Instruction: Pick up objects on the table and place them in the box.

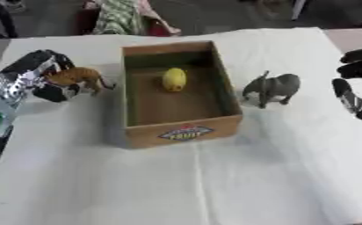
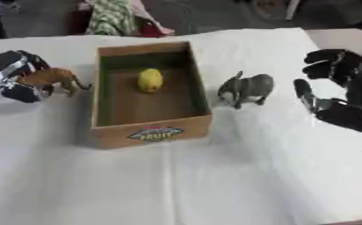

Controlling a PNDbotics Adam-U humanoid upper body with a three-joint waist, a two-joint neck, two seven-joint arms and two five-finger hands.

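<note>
Brown box [image 1: 180,130] with a yellow fruit [image 1: 174,79], orange, perhaps striped, animal [image 1: 79,78], grey elephant [image 1: 272,88], white cloth [image 1: 215,184].

A white cloth [image 1: 215,184] covers the bench; beyond its far edge lies dark floor [image 1: 207,15] and striped fabric [image 1: 119,17].
</note>
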